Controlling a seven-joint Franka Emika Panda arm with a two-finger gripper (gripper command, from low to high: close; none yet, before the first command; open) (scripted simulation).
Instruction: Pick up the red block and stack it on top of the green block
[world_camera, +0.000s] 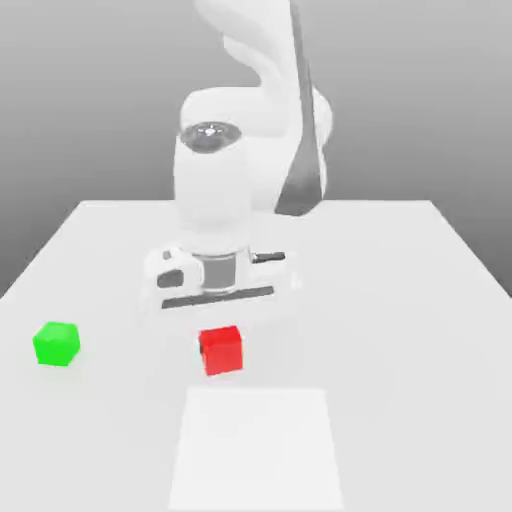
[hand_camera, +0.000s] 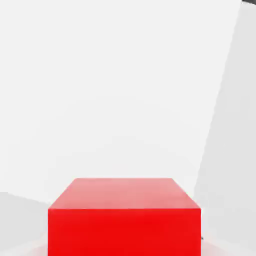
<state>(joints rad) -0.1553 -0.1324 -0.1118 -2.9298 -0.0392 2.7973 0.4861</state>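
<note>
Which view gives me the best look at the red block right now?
The hand view: the red block looms large and close there, its top and one side face plain. In the exterior view the red block is small, but you see it on the table, apart from the green block toward that view's left.

**Two cameras, one shared red block**

The exterior view is looking from above and in front across the white table (world_camera: 420, 300), facing the arm. The hand view is sitting very close to the red block (hand_camera: 125, 220), which both views are sharing (world_camera: 221, 350).
</note>
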